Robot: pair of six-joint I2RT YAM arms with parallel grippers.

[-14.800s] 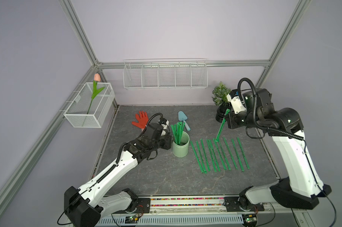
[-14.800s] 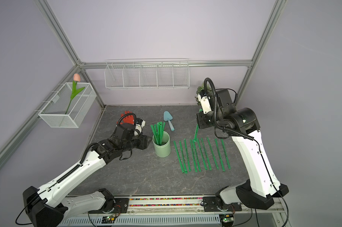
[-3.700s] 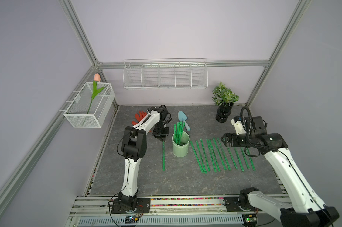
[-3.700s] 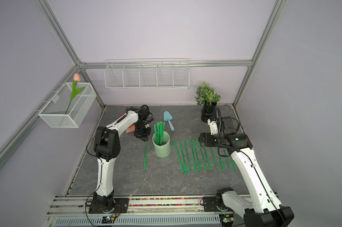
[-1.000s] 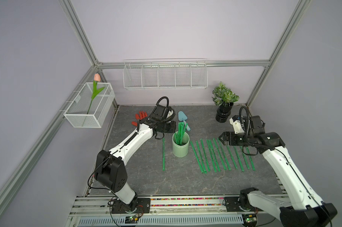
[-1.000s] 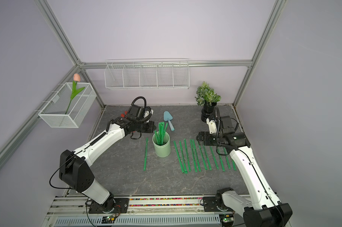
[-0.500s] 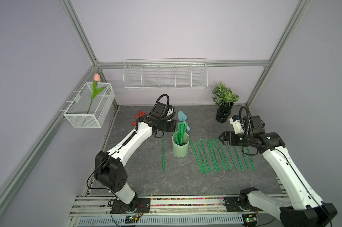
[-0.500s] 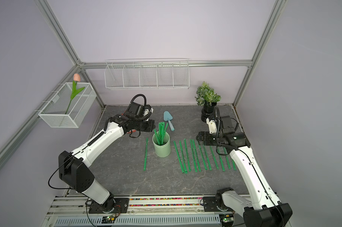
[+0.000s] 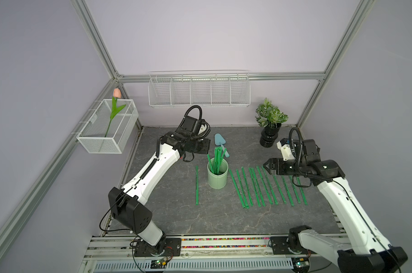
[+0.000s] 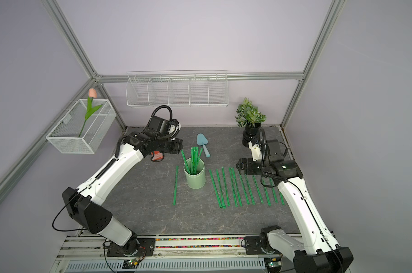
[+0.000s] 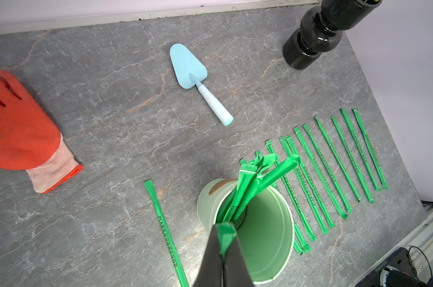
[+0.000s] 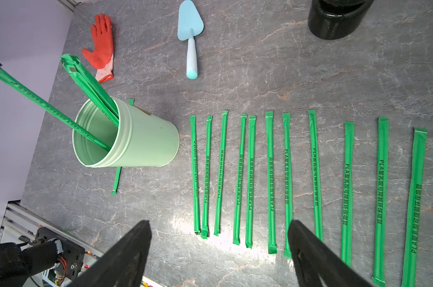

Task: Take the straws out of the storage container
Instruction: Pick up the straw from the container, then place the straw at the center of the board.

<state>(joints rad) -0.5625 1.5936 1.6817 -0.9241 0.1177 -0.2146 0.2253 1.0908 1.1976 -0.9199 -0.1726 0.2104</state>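
**Left gripper** (image 11: 224, 236): the jaws are clenched on the top end of one straw (image 12: 49, 109). This straw leans steeply, with its lower end inside the cup (image 9: 218, 182).

**Cup:** a smooth, pale mint-green cylinder with a rolled rim. It stands upright on the grey, veined, stone-look tabletop (image 11: 111, 99). A few more straws (image 9: 216, 156) stand bundled in it and lean on its rim.

**Straws:** flat, narrow, bright green sleeves with dark print and crimped ends.
- A row (image 12: 271, 179) lies flat and roughly parallel beside the cup, on the robot's right.
- A single one (image 9: 196, 185) lies on the cup's other side.

**Right gripper** (image 12: 218, 236): the jaws are spread wide and hold nothing, above the row.

**Far side:**
- A pale blue trowel (image 11: 188, 67) with a triangular blade and a round handle.
- A red glove (image 11: 19, 124) with a knit cuff.
- A glossy black pot (image 11: 315, 32).
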